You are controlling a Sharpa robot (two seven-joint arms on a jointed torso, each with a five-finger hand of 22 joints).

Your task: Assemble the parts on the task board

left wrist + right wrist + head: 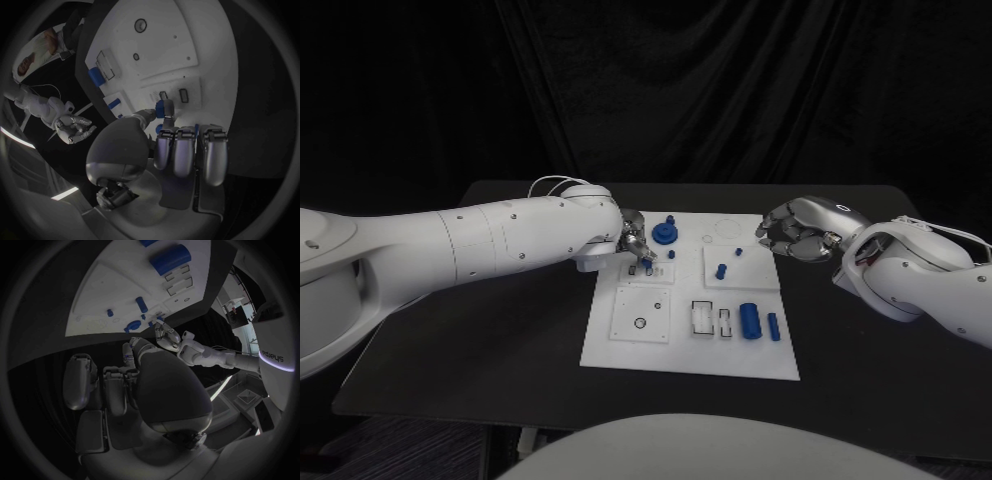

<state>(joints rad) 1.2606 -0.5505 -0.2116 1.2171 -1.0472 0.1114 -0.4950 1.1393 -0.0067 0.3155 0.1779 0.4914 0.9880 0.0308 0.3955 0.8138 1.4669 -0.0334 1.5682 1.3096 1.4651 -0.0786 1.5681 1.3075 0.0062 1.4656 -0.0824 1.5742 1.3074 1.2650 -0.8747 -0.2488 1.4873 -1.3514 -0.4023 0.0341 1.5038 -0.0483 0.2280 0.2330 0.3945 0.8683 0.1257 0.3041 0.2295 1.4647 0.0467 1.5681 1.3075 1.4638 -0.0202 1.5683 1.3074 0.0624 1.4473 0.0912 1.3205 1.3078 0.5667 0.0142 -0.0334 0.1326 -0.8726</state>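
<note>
Left hand [633,240] pinches a small blue part [166,108] over the task board [646,345]; right hand [798,230] curled, holding nothing; the robot's body reads "sharpa"

Right hand [134,390]: fingers curled in over the dark table, apparently holding nothing.
Task board [100,295]: white plate beyond the fingers.
Blue cylinder [170,258]: largest part, lay toward the board's near end.
Blue peg [141,303]: lay mid-board.
Left hand [165,333]: hovered over the board beside small blue parts.
</note>
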